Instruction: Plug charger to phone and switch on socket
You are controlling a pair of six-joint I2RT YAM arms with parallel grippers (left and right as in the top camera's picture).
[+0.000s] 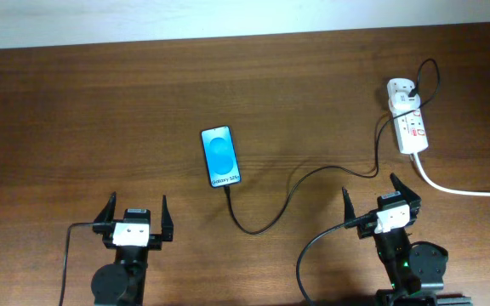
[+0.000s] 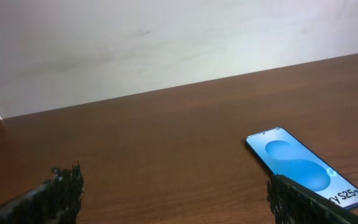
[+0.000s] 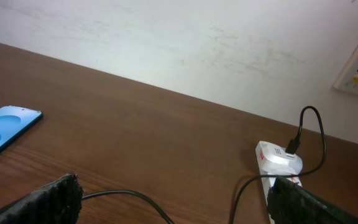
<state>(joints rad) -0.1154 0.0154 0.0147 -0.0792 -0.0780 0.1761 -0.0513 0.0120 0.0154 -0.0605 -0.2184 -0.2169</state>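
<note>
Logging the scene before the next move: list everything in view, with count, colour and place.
phone: 1, black-edged with a blue screen, flat near the table's centre.
charger cable: 1, thin black, looping from the phone's bottom edge to the adapter.
power strip: 1, white with red marks, far right of the table.
adapter: 1, white, on the strip's far end.
power-strip cord: 1, thick white, running off the right edge.
table: 1, dark brown wood.
wall: 1, off-white, behind the table.
left fingers: 2, black, open, empty, near edge, left.
right fingers: 2, black, open, empty, near edge, right.
</note>
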